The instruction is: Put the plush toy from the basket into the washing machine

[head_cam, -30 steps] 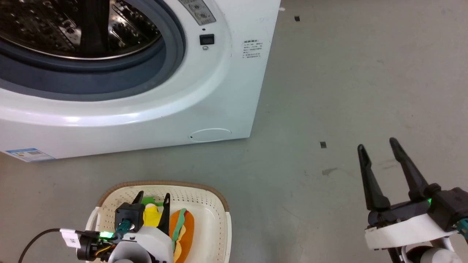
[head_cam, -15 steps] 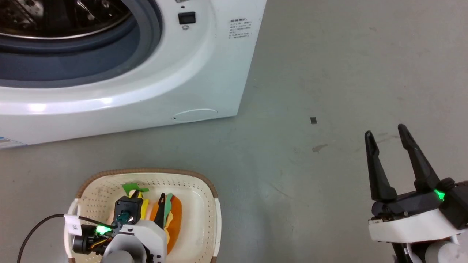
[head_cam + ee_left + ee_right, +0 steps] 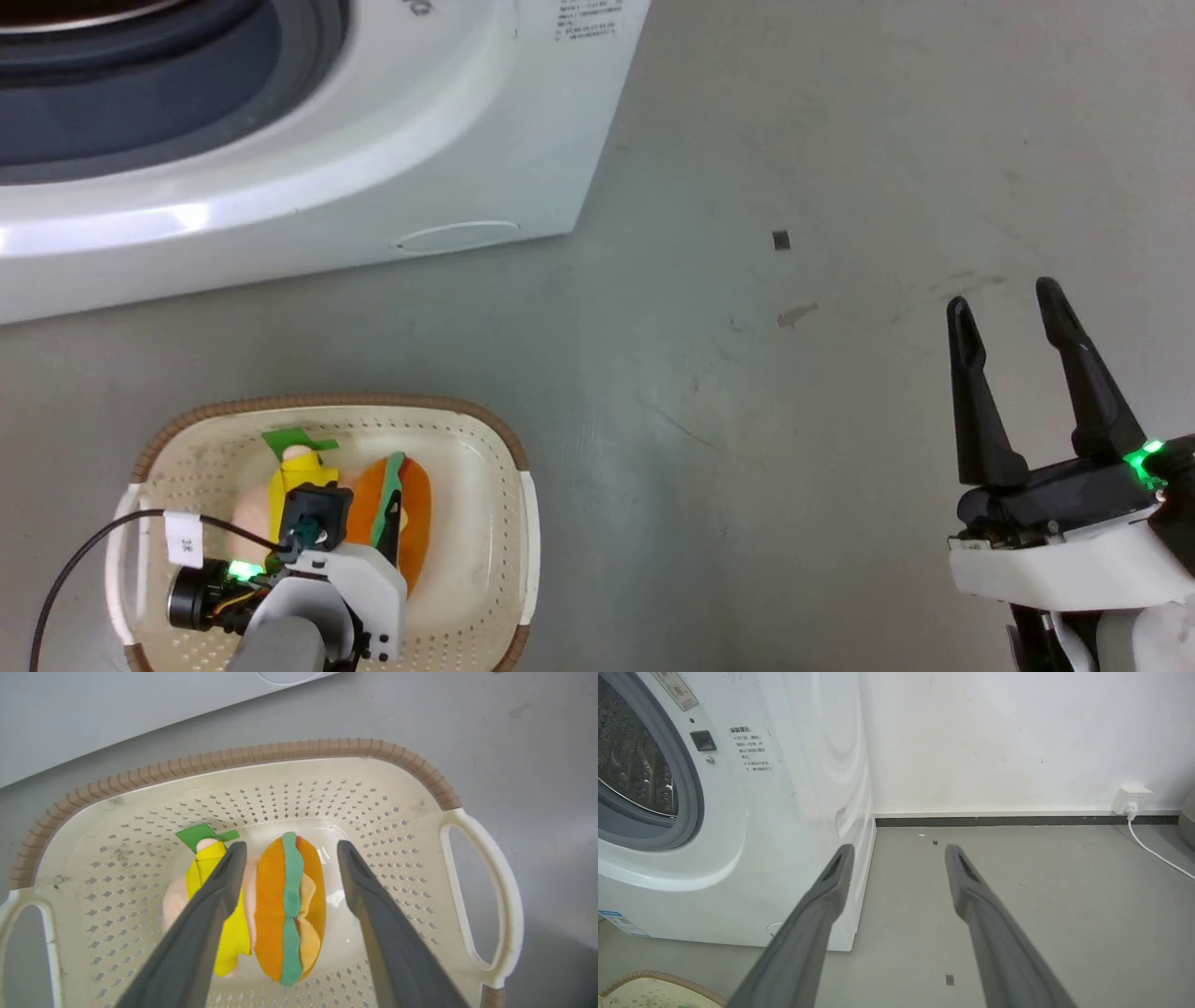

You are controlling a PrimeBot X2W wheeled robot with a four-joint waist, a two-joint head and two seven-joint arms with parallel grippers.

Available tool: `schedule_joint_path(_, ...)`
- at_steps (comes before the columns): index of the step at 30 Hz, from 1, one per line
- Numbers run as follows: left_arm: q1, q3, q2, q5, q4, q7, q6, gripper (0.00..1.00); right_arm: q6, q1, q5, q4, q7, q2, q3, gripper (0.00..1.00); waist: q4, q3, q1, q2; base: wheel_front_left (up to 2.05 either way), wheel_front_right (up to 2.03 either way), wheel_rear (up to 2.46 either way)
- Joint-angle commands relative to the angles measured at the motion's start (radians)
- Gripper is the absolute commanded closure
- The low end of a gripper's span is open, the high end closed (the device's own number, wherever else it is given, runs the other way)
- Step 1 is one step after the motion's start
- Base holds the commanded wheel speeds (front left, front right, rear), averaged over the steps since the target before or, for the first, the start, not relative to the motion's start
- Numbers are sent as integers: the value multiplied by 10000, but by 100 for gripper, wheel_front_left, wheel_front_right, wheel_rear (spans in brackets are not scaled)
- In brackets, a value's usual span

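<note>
Two grippers logged | L gripper (image 3: 290, 847) held wide open in basket (image 3: 327, 749), nothing clamped | plush toy (image 3: 289, 905) laid on basket base, burger part btwn L fingers (image 3: 210, 914) | R gripper (image 3: 1003, 295) held open, empty, over floor (image 3: 747, 420)

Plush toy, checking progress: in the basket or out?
In. The plush toy lies on the basket floor, the open left gripper straddling its orange part.
</note>
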Motion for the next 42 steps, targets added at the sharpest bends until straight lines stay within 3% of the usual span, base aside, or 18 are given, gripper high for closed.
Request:
schedule_joint_path(1,-272,-44,73,7,228,-82,-26,0,-6,-184,92,-99,-82,-2,4,0,-93,202,-1,-1,0,0,0)
schedule_joint_path(20,-2185,-879,766,236,3176,-479,-64,0,-7,-521,489,-766,-477,-2,54,0,-629,2356,-1,-1,0,0,0)
schedule_joint_path(33,-3047,-1191,1040,315,3955,-358,219,0,-7,-737,533,-848,-481,-2,29,0,-847,3017,-1,-1,0,0,0)
schedule_joint_path(38,-3100,-1238,1062,215,4108,-170,132,0,-7,-803,478,-828,-481,-2,52,0,-832,3072,-1,-1,0,0,0)
schedule_joint_path(39,-3077,-1251,1090,195,4129,-158,76,70,-7,-824,478,-836,-481,-2,48,0,-825,3067,-1,-1,0,0,0)
schedule_joint_path(40,-3054,-1292,1101,200,4144,-167,15,100,-7,-839,480,-837,-481,-2,38,0,-806,3050,-1,-1,0,0,0)
schedule_joint_path(42,-2985,-1391,1052,221,4169,-190,-72,100,-7,-834,461,-810,-481,-2,21,0,-743,2975,-1,-1,0,0,0)
